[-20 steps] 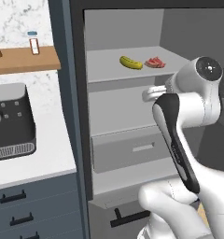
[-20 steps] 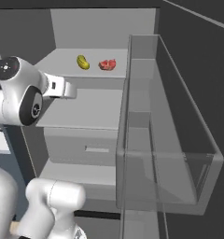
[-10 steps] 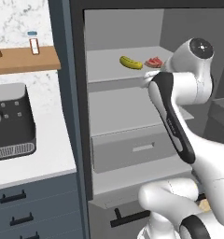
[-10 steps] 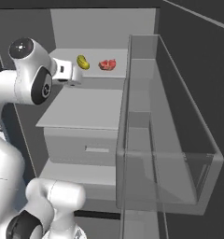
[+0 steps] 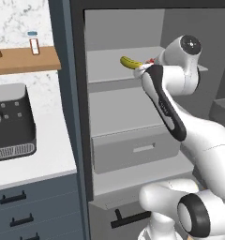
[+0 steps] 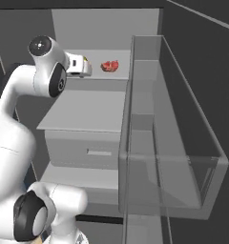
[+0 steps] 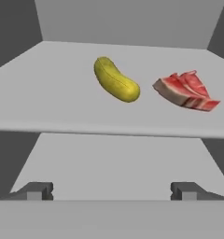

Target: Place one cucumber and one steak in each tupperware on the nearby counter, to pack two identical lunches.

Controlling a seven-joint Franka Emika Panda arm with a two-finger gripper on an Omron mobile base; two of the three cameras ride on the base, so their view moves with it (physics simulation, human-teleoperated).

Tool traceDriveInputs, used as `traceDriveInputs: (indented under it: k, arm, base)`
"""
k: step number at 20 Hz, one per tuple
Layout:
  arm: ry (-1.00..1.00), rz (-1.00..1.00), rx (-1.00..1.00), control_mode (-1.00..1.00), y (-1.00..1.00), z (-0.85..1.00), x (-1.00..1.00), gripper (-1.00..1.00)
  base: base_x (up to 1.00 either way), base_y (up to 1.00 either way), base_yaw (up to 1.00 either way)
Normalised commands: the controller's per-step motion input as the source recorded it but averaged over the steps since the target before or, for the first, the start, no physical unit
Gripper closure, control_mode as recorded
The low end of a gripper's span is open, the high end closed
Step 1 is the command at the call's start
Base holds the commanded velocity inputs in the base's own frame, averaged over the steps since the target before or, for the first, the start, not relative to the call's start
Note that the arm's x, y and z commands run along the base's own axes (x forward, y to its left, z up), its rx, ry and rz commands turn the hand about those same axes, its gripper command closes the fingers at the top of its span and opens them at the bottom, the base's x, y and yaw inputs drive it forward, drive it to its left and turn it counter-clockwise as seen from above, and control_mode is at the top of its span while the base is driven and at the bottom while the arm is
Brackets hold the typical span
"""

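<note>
On the upper grey shelf [image 7: 48,102] of the tall cabinet lie a cucumber [image 7: 116,80] and a steak [image 7: 186,91], close beside each other but apart. The cucumber is short, plump and slightly curved, with a smooth yellow-green skin. The steak is a flat, wedge-like slab, red with pale marbled streaks and a lighter rind along its edge. The gripper [image 7: 112,190] is held level in front of the shelf edge, its jaws spread wide and released, holding nothing; both dark tips sit short of the food. The shelf is matte, plain grey, as is the drawer front [image 5: 133,151] below it. To the left, the desk [image 5: 48,154] is white stone-look, carrying a boxy dark coffee machine [image 5: 11,123]. The open cabinet door holds a clear, glassy bin [image 6: 169,143].
</note>
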Motion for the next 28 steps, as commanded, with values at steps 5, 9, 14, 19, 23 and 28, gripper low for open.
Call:
traceDriveInputs:
  k: [5,9,14,19,23,28]
  arm:
    - [0.01,0.0,0.04,-1.0,-0.14,0.07,0.68,-1.0]
    - [0.02,0.02,0.03,-1.0,-0.08,0.01,0.64,-1.0]
    - [0.0,0.04,0.0,-1.0,0.0,0.0,0.61,-1.0]
    - [0.0,0.05,0.0,-1.0,0.0,0.0,0.59,-1.0]
    - [0.02,0.05,0.0,-1.0,0.0,-0.09,0.59,-1.0]
    - [0.04,0.03,0.0,-1.0,0.0,-0.15,0.49,-1.0]
  base:
    - [0.0,0.0,0.0]
    - [0.0,0.0,0.0]
    - [0.0,0.0,0.0]
    - [0.0,0.0,0.0]
    - [0.0,0.0,0.0]
    - [0.0,0.0,0.0]
